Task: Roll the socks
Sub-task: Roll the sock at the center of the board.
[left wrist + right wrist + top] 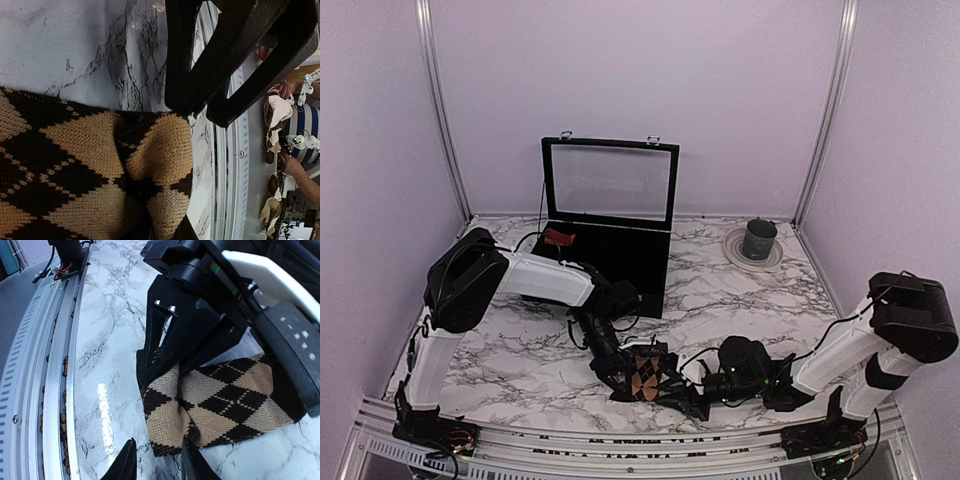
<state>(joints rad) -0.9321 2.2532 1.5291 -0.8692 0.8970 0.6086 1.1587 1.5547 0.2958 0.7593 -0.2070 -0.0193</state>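
Observation:
The dark brown argyle sock (642, 372) lies near the table's front edge. It also shows in the left wrist view (75, 170) and the right wrist view (225, 400). My left gripper (625, 368) is shut on the sock's bunched end; the right wrist view shows it (172, 369) pinching the fabric into a fold. My right gripper (159, 461) is open, low over the table, its tips at the sock's near corner and not touching it. Its fingers (225, 60) show in the left wrist view. The magenta-red sock (558, 238) lies in the black case, mostly hidden.
An open black case (620, 262) with a raised clear lid stands at the back centre. A grey cup (758, 240) on a white plate (732, 250) sits at the back right. The metal rail (50, 365) of the table's front edge runs close beside the sock.

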